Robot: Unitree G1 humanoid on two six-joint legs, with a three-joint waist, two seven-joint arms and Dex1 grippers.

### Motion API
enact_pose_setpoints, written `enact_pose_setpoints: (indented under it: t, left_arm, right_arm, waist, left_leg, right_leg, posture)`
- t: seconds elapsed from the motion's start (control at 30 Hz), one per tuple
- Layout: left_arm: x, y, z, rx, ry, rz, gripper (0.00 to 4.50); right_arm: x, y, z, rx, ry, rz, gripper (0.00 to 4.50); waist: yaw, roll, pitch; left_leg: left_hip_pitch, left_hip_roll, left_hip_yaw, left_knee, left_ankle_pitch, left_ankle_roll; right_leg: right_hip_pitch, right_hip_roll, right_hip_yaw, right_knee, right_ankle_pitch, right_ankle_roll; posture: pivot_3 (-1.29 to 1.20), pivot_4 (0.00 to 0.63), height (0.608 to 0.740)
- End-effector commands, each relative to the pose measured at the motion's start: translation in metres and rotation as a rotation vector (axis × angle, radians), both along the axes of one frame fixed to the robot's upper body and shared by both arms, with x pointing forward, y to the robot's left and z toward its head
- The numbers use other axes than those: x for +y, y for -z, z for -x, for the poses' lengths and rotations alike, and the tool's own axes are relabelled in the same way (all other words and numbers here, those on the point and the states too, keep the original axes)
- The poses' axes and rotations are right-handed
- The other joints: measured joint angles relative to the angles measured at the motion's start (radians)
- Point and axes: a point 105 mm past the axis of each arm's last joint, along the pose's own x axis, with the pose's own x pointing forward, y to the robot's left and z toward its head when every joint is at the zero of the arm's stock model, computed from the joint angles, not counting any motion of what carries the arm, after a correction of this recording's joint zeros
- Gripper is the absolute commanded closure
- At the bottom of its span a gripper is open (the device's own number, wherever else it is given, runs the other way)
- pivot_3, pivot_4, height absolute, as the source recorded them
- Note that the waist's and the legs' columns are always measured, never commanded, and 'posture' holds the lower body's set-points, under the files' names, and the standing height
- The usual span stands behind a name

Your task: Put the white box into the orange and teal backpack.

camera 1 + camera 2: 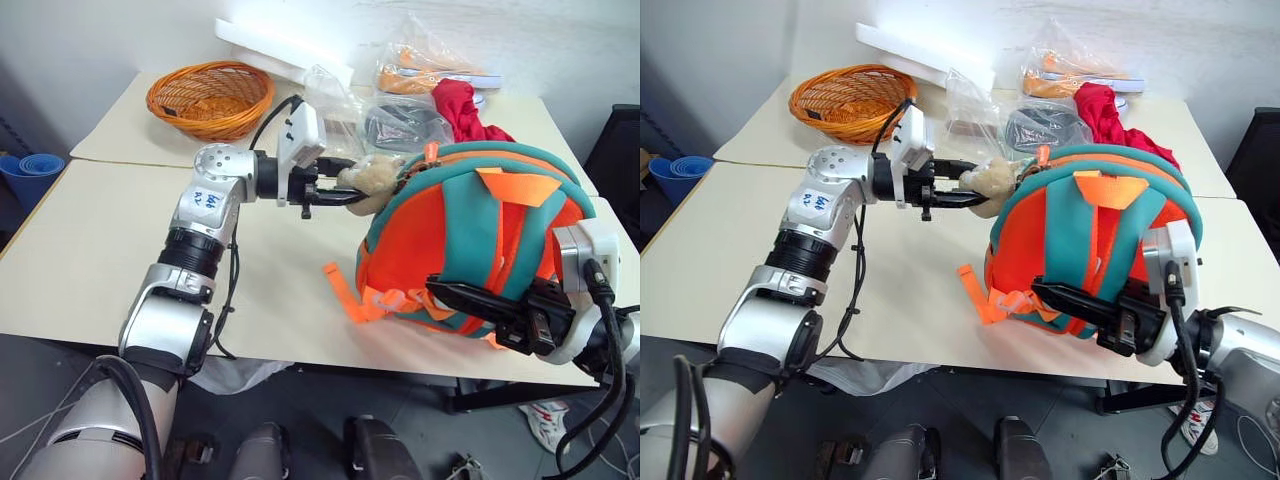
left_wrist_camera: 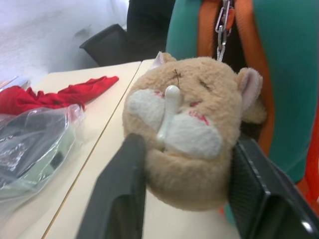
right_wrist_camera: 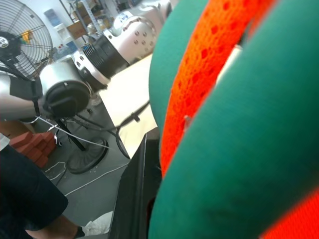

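The orange and teal backpack [image 1: 470, 230] stands upright near the table's front right edge, its orange webbing straps [image 1: 345, 295] trailing toward the left. A tan plush animal [image 1: 372, 180] hangs at its upper left side. My left gripper [image 1: 345, 190] reaches in level from the left and is closing on that plush; its black fingers [image 2: 119, 194] are on both sides of the plush animal [image 2: 192, 134]. My right gripper [image 1: 470, 300] is shut on the backpack's lower front, clamping a teal strap [image 3: 234, 164]. The white box is out of view.
An orange wicker basket [image 1: 210, 97] sits at the back left, with a long white foam slab [image 1: 285, 45] behind it. Clear plastic bags [image 1: 405, 122] and a red cloth [image 1: 462, 108] lie just behind the backpack. A black chair [image 1: 615, 150] stands off the table's right side.
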Motion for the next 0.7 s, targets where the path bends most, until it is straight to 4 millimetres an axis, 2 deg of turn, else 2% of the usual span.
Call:
enact_pose_setpoints:
  t: [0.03, 0.13, 0.23, 0.37, 0.47, 0.53, 0.67, 0.7]
  left_arm:
    - [0.028, -0.02, -0.01, -0.067, -0.076, -0.022, 3.55]
    - [0.05, -0.009, -0.006, -0.056, -0.06, -0.133, 3.92]
    - [0.06, 0.023, 0.004, -0.047, 0.002, -0.29, 3.98]
    - [0.046, 0.084, 0.017, -0.115, 0.09, -0.495, 3.98]
    - [0.027, 0.112, 0.016, -0.197, 0.084, -0.565, 3.98]
    - [0.019, 0.122, 0.011, -0.228, 0.051, -0.579, 3.98]
    - [0.018, 0.116, 0.006, -0.156, -0.033, -0.469, 3.98]
    - [0.023, 0.111, 0.007, -0.093, -0.053, -0.414, 3.65]
  right_arm:
    - [-0.003, -0.01, 0.009, -0.067, 0.017, -0.01, 4.5]
    - [-0.007, -0.005, 0.012, -0.053, 0.044, -0.011, 4.5]
    - [-0.01, 0.001, 0.012, -0.04, 0.069, -0.005, 4.5]
    - [-0.013, 0.004, 0.01, -0.037, 0.087, -0.001, 4.5]
    - [-0.016, 0.006, 0.005, -0.043, 0.104, 0.028, 4.5]
    - [-0.019, 0.013, 0.002, -0.046, 0.124, 0.092, 4.5]
    - [-0.029, 0.022, -0.008, -0.071, 0.211, 0.172, 4.5]
    - [-0.034, 0.023, -0.01, -0.066, 0.234, 0.182, 4.17]
  waist:
    - [-0.001, 0.0, 0.0]
    - [0.0, 0.0, 0.0]
    - [-0.001, 0.0, 0.0]
    - [0.001, 0.0, 0.0]
    - [0.005, -0.001, -0.001]
    - [0.007, -0.003, -0.002]
    - [0.003, -0.003, -0.002]
    - [0.003, -0.003, -0.002]
  left_leg:
    - [0.0, 0.0, 0.0, 0.0, 0.0, 0.0]
    - [0.0, 0.0, 0.0, 0.0, 0.0, 0.0]
    - [0.001, 0.0, 0.001, -0.001, 0.0, 0.0]
    - [0.001, 0.0, 0.001, 0.0, 0.0, 0.001]
    - [0.001, 0.0, 0.001, 0.001, -0.001, 0.001]
    - [0.0, 0.0, 0.0, 0.001, -0.001, 0.002]
    - [0.001, -0.001, 0.001, 0.001, -0.002, 0.003]
    - [0.001, -0.001, 0.001, 0.001, -0.002, 0.003]
  right_leg:
    - [0.0, 0.0, 0.0, 0.0, 0.0, 0.0]
    - [0.0, 0.0, 0.0, 0.0, 0.0, 0.0]
    - [0.0, 0.0, 0.0, 0.0, 0.0, 0.0]
    - [0.001, -0.001, 0.0, 0.001, 0.0, 0.0]
    - [0.001, -0.002, 0.0, 0.0, 0.0, 0.0]
    - [0.001, -0.002, 0.0, 0.0, 0.0, 0.0]
    - [0.002, -0.002, 0.0, 0.0, 0.0, 0.0]
    - [0.002, -0.002, 0.0, 0.0, 0.0, 0.0]
  posture:
    - [0.0, 0.15, 0.74]
    - [0.0, 0.15, 0.74]
    - [0.0, 0.15, 0.74]
    - [0.0, 0.15, 0.74]
    - [0.0, 0.15, 0.74]
    - [0.0, 0.15, 0.74]
    - [0.0, 0.15, 0.74]
    - [0.0, 0.15, 0.74]
